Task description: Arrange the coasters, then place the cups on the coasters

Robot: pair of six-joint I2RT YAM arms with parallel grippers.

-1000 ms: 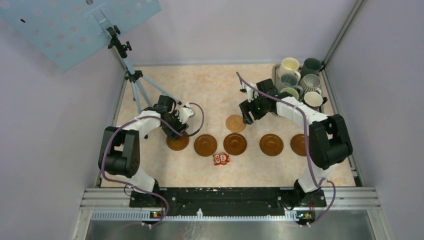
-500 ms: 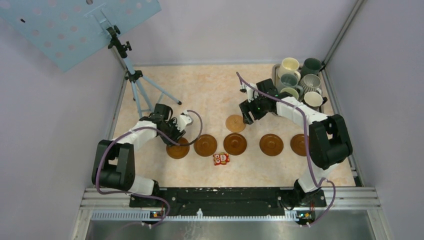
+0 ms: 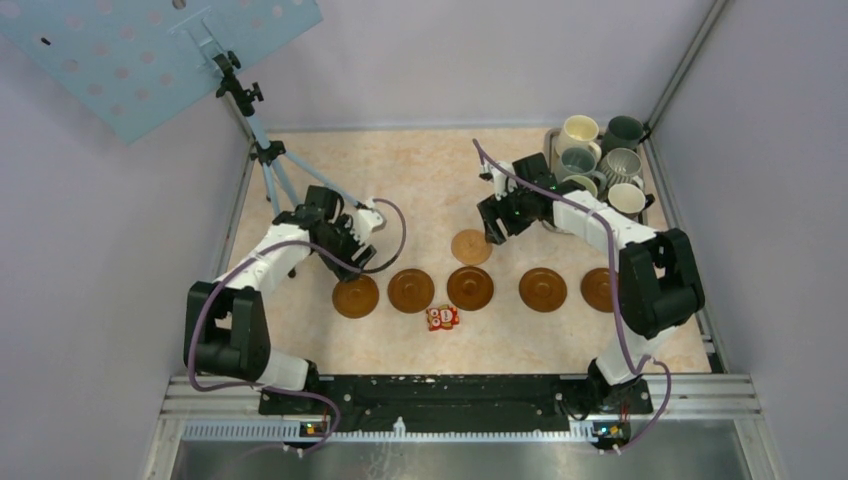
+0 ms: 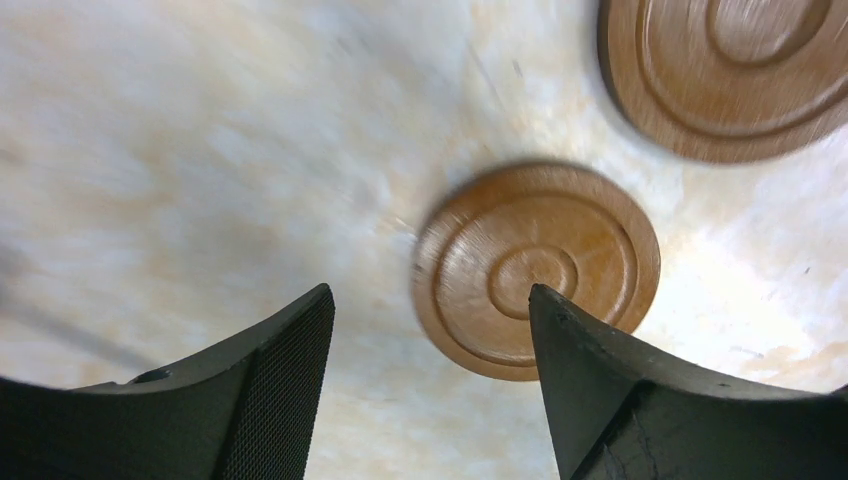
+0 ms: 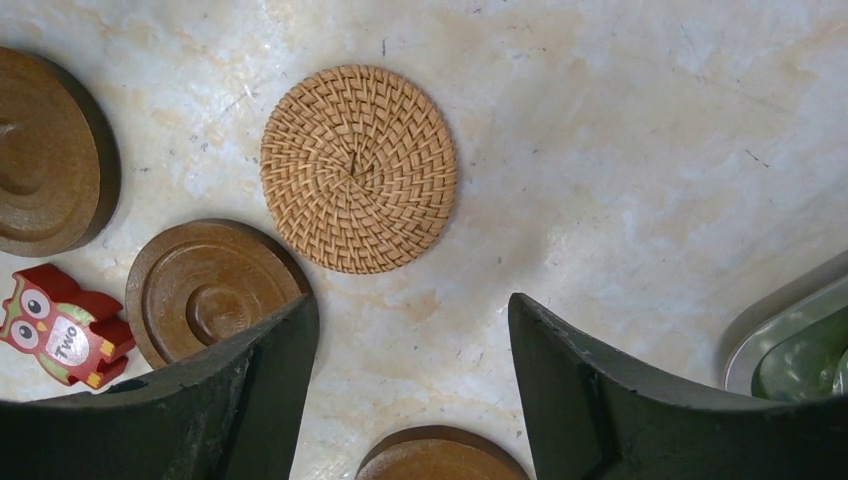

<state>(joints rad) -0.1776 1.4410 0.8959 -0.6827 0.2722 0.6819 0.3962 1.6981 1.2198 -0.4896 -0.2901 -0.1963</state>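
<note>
**Overhead view, coaster-arranging stage.** The left gripper [image 3: 348, 245], which half a second earlier was down on the leftmost coaster [image 3: 355, 296], has lifted off toward the upper left of the frame. Its jaws stand wide apart and hold nothing. The disc it left lies flat at the left end of a row of five wooden coasters [image 3: 470, 288] across the lower middle of the table [image 3: 400, 180]. It now sits level with its neighbours rather than slightly above them.

In the left wrist view it rests free on the table beyond the fingers [image 4: 270, 400].

The right gripper [image 3: 495, 225] hovers with jaws wide and empty at the upper right edge of a woven coaster [image 3: 470, 246], which lies out of line above the row's centre. A red owl packet [image 3: 442, 318] lies just below the row. The mugs [image 3: 600, 165] crowd the tray [image 5: 770, 320] at upper right, none yet on a coaster.

Judgement: the left end appears settled. The woven coaster probably needs placing next, before any mug moves.
</note>
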